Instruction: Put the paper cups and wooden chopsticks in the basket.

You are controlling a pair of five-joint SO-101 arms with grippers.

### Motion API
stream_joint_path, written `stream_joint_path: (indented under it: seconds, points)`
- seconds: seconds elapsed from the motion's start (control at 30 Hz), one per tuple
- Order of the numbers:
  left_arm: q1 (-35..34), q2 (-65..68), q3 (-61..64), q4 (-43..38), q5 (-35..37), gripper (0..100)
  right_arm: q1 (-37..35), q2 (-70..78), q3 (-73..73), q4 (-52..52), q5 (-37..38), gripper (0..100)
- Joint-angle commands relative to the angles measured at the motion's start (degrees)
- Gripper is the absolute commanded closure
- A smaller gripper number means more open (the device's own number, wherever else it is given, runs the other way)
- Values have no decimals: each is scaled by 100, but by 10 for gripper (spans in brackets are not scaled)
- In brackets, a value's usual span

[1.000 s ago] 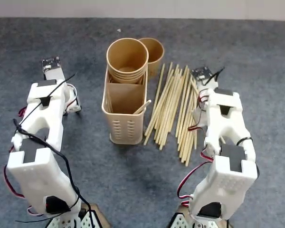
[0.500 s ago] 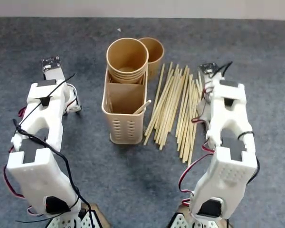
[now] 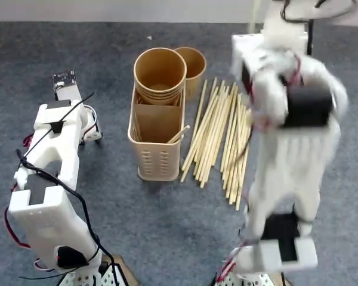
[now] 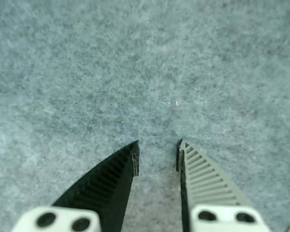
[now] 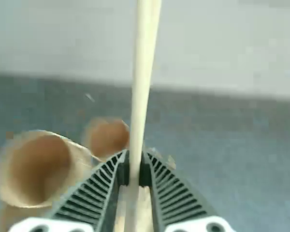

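The right claw (image 5: 134,166) has lifted off the chopstick pile (image 3: 218,137), clamping one chopstick (image 5: 144,72) upright, probably for dropping endwise into the basket (image 3: 144,152), centre frame; the left claw (image 4: 157,154) idles narrowly open.

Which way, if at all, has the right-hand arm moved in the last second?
Yes. The right arm has risen from beside the loose chopsticks and swung toward the far wall, its tool shut on one chopstick.

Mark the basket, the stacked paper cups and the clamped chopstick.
basket (image 3: 158,162), high view, perforated front wall.
cup stack (image 3: 160,70), high view, inside of the top cup.
held chopstick (image 5: 143,72), right wrist view, middle of the shaft.
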Motion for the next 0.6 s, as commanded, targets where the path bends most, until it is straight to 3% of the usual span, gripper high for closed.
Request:
stream_joint_path:
  seconds: [0.0, 0.2, 0.4, 0.57]
  points:
    - [57, -75, -31, -132, 79, 835, -664, -778, -418, -84, -422, 994]
    - [57, -75, -13, -132, 79, 835, -1226, -1051, -418, -664, -527, 994]
    - [48, -75, -4, -237, 79, 835, -1622, -1323, -409, 1279, -299, 995]
    - [66, -75, 13, -308, 79, 838, -1420, -1974, 1165, 1411, -167, 995]
